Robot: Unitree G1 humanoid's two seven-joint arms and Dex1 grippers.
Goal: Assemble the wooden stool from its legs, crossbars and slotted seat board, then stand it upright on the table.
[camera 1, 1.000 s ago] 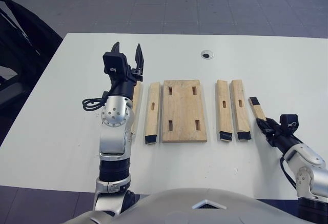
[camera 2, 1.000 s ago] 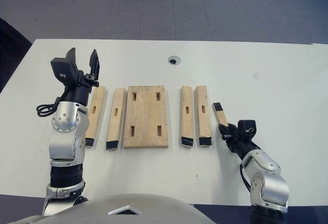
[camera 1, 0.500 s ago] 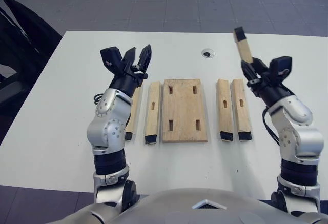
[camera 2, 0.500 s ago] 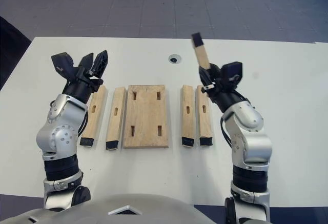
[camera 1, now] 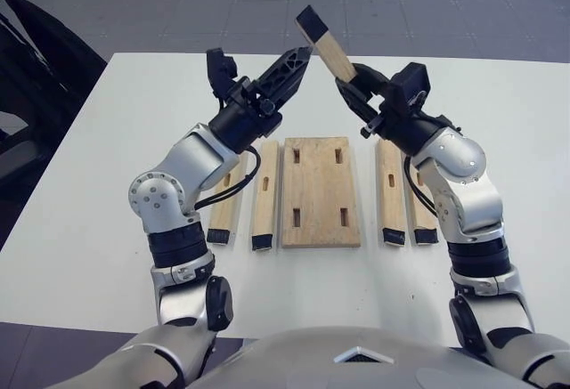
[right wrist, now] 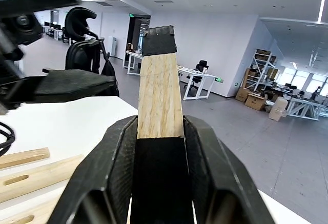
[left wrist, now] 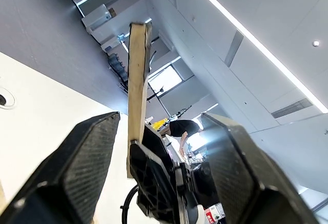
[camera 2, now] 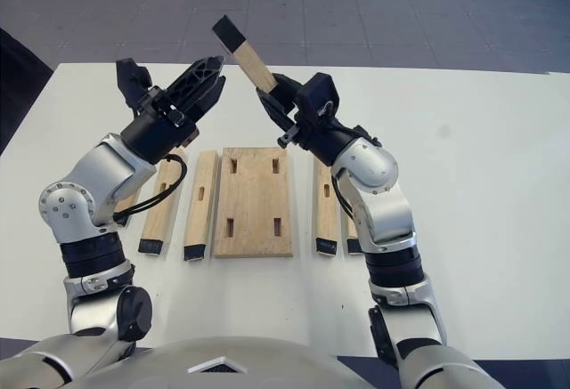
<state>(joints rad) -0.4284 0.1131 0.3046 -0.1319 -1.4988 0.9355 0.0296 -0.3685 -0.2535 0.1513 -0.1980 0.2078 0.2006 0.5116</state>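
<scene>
My right gripper [camera 1: 358, 88] is shut on the lower end of a short wooden crossbar [camera 1: 326, 48] with a black tip, held tilted in the air above the far end of the slotted seat board [camera 1: 321, 191]. My left gripper [camera 1: 260, 61] is raised beside it, open, with its fingers pointing at the crossbar's upper part. In the left wrist view the crossbar [left wrist: 137, 80] stands between my open fingers [left wrist: 77, 183] without touching them. Two slotted legs [camera 1: 264, 195] lie flat left of the board and two more legs [camera 1: 386, 191] lie right of it.
The white table [camera 1: 107, 184] has a round cable hole [camera 1: 359, 94] behind the parts. A black cable [camera 1: 239, 184] loops from my left arm over the left legs. Grey floor lies beyond the far edge.
My right gripper lifted the crossbar off the table at the right and swung it up and left over the board. My left gripper, open throughout, moved right toward it.
</scene>
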